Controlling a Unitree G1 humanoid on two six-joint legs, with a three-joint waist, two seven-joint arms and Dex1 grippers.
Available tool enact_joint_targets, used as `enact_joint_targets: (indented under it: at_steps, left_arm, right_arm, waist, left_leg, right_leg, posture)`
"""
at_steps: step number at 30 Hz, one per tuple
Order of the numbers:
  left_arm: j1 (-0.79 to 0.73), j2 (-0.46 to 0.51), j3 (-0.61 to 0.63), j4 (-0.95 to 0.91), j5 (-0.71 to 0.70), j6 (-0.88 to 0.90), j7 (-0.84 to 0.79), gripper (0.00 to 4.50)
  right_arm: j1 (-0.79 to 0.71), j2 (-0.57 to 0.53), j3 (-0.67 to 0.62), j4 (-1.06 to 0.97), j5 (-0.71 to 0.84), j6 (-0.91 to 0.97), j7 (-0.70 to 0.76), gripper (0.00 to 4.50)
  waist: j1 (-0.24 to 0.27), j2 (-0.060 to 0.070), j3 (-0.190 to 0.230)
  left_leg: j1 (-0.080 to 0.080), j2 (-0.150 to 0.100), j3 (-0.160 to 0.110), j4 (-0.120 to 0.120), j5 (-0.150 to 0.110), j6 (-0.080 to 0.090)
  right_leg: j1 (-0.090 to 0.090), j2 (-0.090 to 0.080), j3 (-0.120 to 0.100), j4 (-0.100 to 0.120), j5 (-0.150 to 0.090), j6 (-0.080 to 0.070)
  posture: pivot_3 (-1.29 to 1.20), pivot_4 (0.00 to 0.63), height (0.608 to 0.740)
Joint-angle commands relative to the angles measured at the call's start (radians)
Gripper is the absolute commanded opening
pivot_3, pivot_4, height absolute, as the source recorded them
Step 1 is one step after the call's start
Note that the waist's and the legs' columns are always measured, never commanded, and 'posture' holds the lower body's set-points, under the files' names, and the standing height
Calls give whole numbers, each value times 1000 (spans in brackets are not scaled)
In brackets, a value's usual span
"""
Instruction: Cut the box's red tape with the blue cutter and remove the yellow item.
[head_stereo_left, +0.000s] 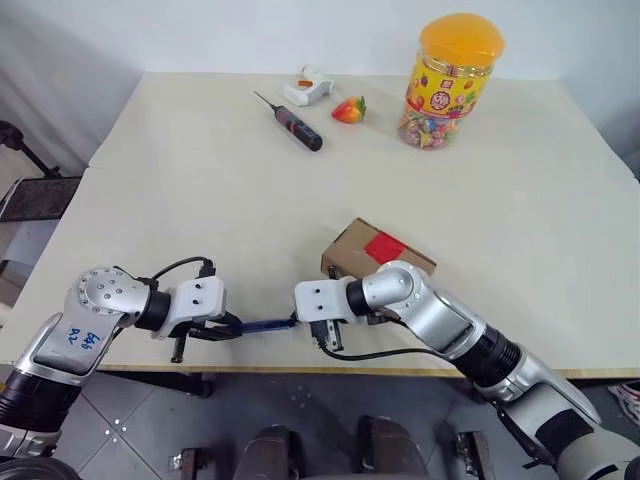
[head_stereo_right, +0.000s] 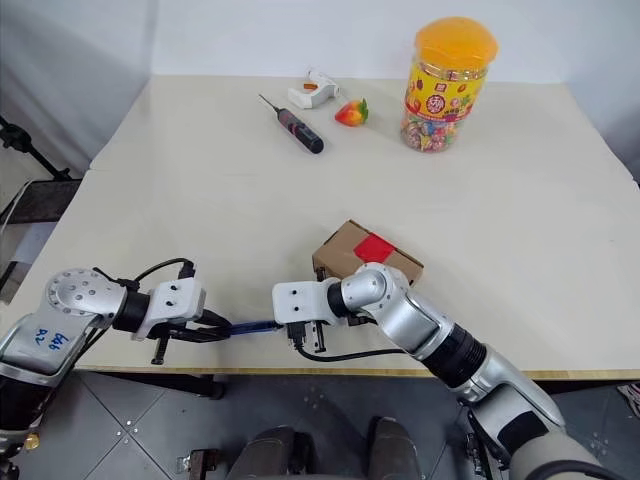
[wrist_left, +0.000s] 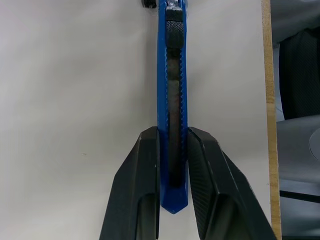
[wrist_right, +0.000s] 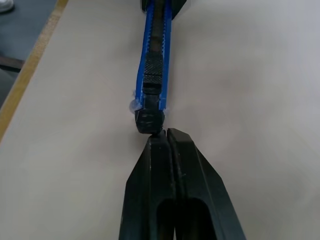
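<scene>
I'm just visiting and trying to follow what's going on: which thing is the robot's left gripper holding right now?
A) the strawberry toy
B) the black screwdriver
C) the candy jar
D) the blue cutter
D: in the left wrist view the left gripper has its two black fingers clamped on either side of the blue cutter, near the table's front edge.

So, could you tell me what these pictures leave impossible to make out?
- Yellow item: nothing of it visible; the box is shut under its red tape.
- Box's near side: hidden by the right arm in both eye views.
- Right gripper, fingers shut at the blue cutter's dark tip: whether they pinch anything is too small to tell.
- Left gripper grips the cutter.
</scene>
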Motion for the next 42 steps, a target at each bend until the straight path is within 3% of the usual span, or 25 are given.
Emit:
enact_joint_targets:
  at_steps: [1, 17, 30, 42]
  left_arm:
    - [18, -4, -40, -5, 18, 6, -3, 704]
    - [-27, -8, -114, -14, 52, 62, -20, 704]
    - [-37, -12, -136, -14, 63, 73, -24, 704]
    - [-27, -18, -135, -10, 63, 60, -19, 704]
  right_arm:
    - [5, 30, 5, -19, -17, -10, 0, 52]
    - [17, -18, -99, -237, 62, 159, 70, 52]
    - [18, -1, -19, -80, 19, 30, 96, 52]
    - [-9, 119, 12, 68, -28, -58, 56, 52]
  waist:
    - [-1, 0, 0]
    - [11, 0, 0]
    - [12, 0, 0]
    - [11, 0, 0]
  left_leg:
    - [0, 0, 0, 0, 0, 0]
    - [-1, -2, -1, 0, 0, 0]
    - [0, -3, -2, 0, 0, 1]
    - [0, -3, -3, 1, 1, 1]
  right_leg:
    - [0, 0, 0, 0, 0, 0]
    - [-1, -1, 0, 3, 0, 0]
    - [0, -2, 0, 3, 0, 0]
    - [0, -2, 0, 4, 0, 0]
  posture:
    - [0, 150, 740]
    - [0, 150, 740]
    - [0, 150, 740]
    - [0, 150, 740]
